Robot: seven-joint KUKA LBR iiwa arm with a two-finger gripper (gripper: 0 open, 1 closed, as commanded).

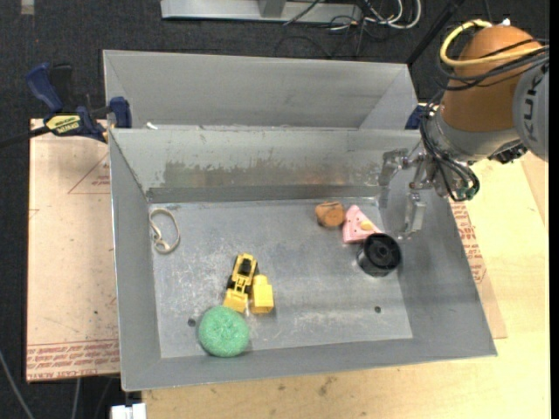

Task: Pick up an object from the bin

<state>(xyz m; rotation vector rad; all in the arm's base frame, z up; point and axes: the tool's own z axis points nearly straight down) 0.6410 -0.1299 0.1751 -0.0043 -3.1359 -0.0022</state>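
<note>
My gripper point(397, 201) hangs at the bin's right side with its two fingers spread apart and nothing between them. Just below its fingertips lies a black round disc point(381, 254) on the bin floor. A pink wedge-shaped piece point(356, 224) lies to the left of the fingers, touching the disc's upper edge. Beside the pink piece sits a small brown lump point(329, 214).
A yellow toy digger point(245, 285) lies at the front centre, with a green round sponge ball point(224, 332) just below it. A pale cord loop point(163, 230) rests at the left wall. The arm's orange cover sits above the bin's right rim.
</note>
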